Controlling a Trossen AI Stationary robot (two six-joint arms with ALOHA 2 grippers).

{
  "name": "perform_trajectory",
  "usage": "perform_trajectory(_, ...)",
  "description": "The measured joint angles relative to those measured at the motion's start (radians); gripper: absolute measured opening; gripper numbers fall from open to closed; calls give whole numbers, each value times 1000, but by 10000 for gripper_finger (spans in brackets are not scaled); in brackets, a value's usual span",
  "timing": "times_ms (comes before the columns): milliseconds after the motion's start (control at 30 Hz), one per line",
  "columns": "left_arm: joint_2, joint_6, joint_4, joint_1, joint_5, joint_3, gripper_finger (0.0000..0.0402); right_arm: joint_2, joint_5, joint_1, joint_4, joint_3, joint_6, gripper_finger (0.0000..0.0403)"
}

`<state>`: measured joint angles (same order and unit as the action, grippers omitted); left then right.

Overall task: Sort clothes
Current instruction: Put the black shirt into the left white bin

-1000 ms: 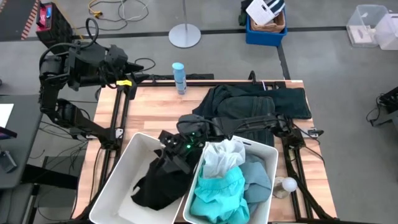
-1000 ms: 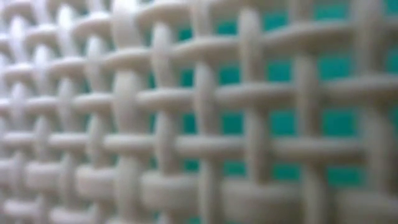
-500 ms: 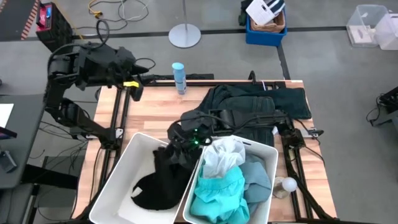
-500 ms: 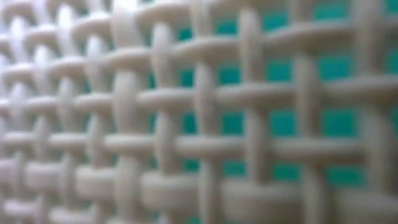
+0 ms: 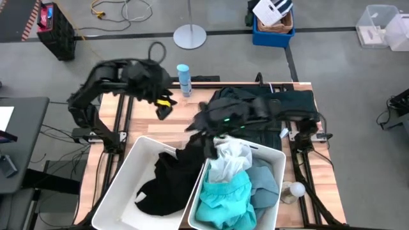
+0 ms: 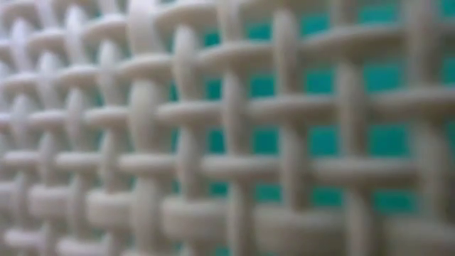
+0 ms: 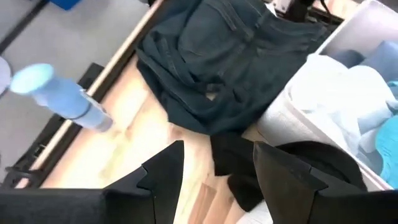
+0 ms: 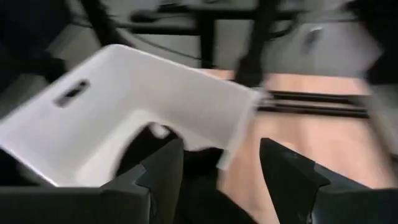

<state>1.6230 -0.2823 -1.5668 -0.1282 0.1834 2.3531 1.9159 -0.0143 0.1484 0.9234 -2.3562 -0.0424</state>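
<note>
Right hand (image 8: 214, 165) open, empty above black garment (image 5: 167, 182).

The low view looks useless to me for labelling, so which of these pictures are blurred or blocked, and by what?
Low view: filled by an out-of-focus white woven bin wall, turquoise showing through the gaps. Right wrist view: motion-smeared across the white bin and table. High view: sharp background, both arms streaked. Left wrist view: mostly clear, blue bottle soft.
</note>
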Motion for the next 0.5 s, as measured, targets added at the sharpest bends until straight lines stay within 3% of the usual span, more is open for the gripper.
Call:
perform_trajectory(233, 87, -64, 3, 56, -132, 0, 190, -209, -244, -55, 152, -1, 44, 228)
perform_trajectory(500, 249, -17, -5, 155, -286, 0, 189, -359, -262, -168, 197, -1, 79, 228)
